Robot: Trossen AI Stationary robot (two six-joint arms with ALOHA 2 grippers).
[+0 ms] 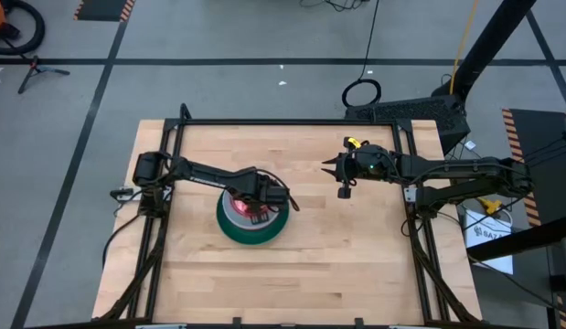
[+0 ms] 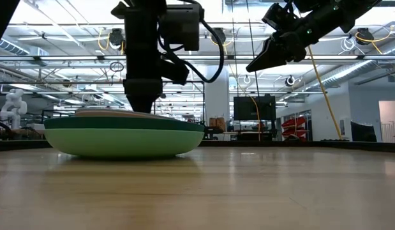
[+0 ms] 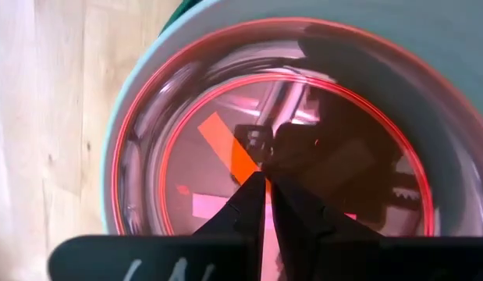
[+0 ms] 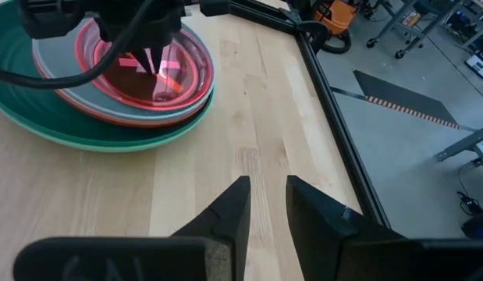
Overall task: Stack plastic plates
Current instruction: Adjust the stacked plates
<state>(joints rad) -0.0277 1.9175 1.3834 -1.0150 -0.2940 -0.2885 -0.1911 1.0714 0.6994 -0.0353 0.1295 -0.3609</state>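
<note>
One stack of plastic plates stands left of the table's middle. A light green plate rests on the wood, with a dark green one, a red-orange one, a pale blue one and a clear pink plate on top. My left gripper points steeply down over the middle of the pink plate, fingers shut, with nothing showing between them. My right gripper hangs open in the air to the stack's right, holding nothing. My left gripper's shut fingertips stand right at the floor of the pink plate, coming from above. I cannot tell whether they touch it: the low view shows them down at the stack's top rim, and the rim hides the tips.
Bare wooden table top lies in front of and right of the stack. A black frame rail runs along the table's edges. Beyond it are grey floor, cables and a stand.
</note>
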